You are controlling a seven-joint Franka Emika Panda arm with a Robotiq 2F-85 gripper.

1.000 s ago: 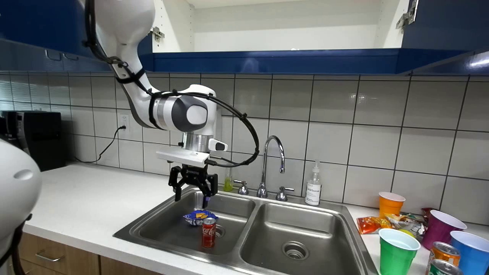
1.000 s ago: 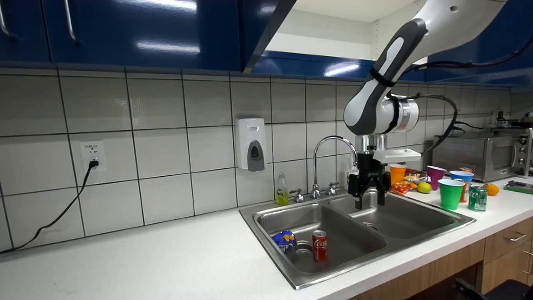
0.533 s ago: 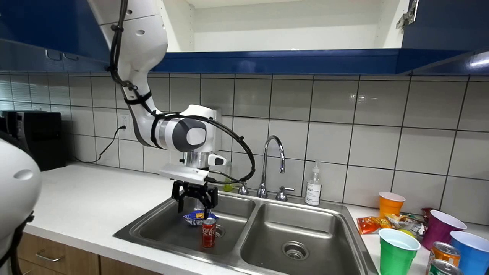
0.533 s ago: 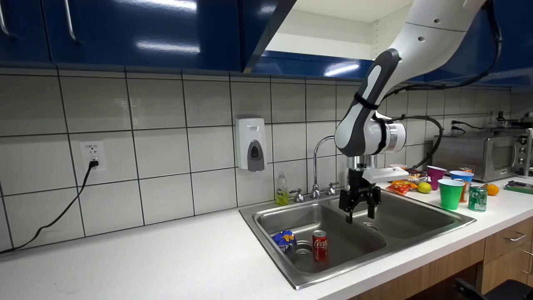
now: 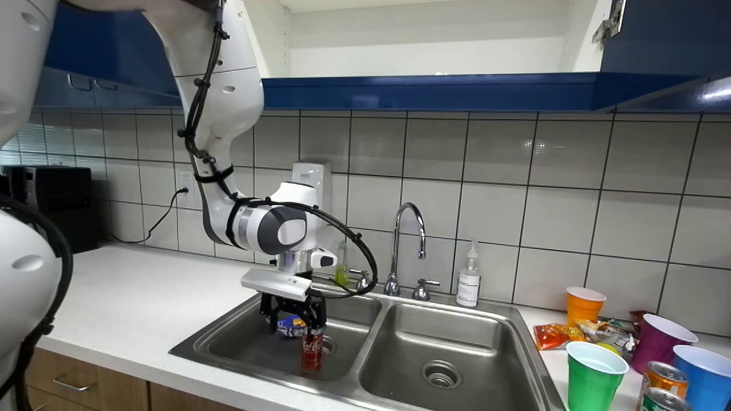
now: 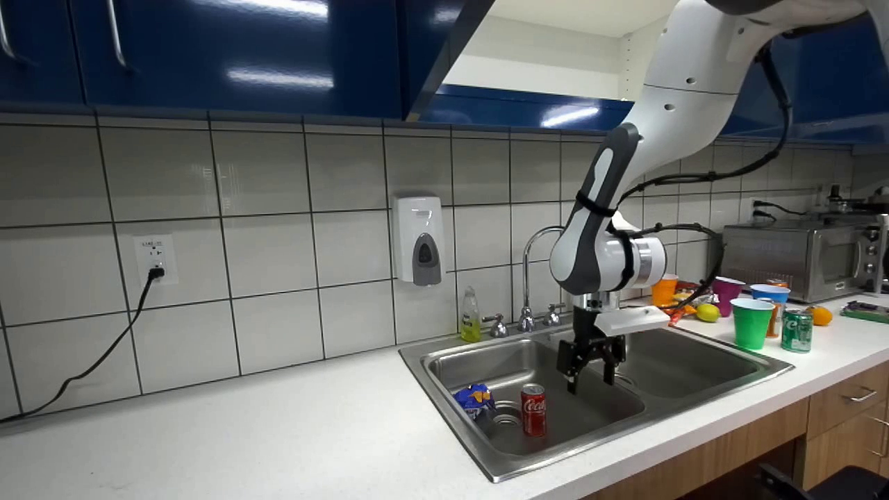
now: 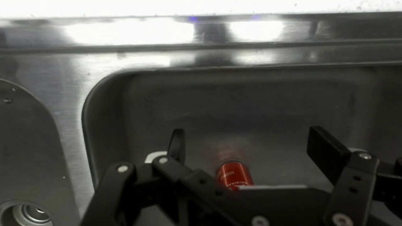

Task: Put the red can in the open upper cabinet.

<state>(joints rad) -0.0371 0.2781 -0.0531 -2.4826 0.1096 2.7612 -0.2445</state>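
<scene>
- Far left in an exterior view, a black boxy appliance (image 5: 52, 208) stands on the white countertop (image 5: 143, 297) against the tiled wall (image 5: 499, 151); farther right, a black plug (image 5: 183, 190) sits in a wall outlet (image 5: 187, 176), and a wooden drawer (image 5: 108, 365) shows below.
- My white arm (image 5: 225, 74) bends downward in both exterior views, and my gripper (image 6: 591, 382) points down over a basin of the steel double sink (image 5: 420, 337), its jaws spread wide.
- In that same basin, a blue snack bag (image 6: 474, 398) lies beside the drain (image 6: 505, 419).
- The red Coca-Cola can (image 6: 533, 411) stands upright in this basin too, near the bag without touching it. My fingers (image 7: 328, 152) are apart from the can; in the wrist view it shows in the span between them, partly hidden by my gripper.
- Along the back of the sink come a dish soap bottle (image 6: 470, 323) with yellow-green liquid, a chrome gooseneck faucet (image 5: 394, 257) with a lever on each side, and a labelled pump bottle (image 5: 469, 282). A white soap dispenser (image 6: 417, 239) is fixed to the wall, up and left of the dish soap.
- Above the sink spans the open upper cabinet (image 5: 428, 48), white inside, its dark blue door (image 5: 668, 40) swung out at the right.
- On the countertop farther right are snack packets (image 5: 551, 335), an orange cup (image 5: 583, 308), a green cup (image 5: 595, 375), a purple cup (image 5: 659, 345), an orange drink can (image 5: 665, 378) and a blue cup (image 5: 705, 371).
</scene>
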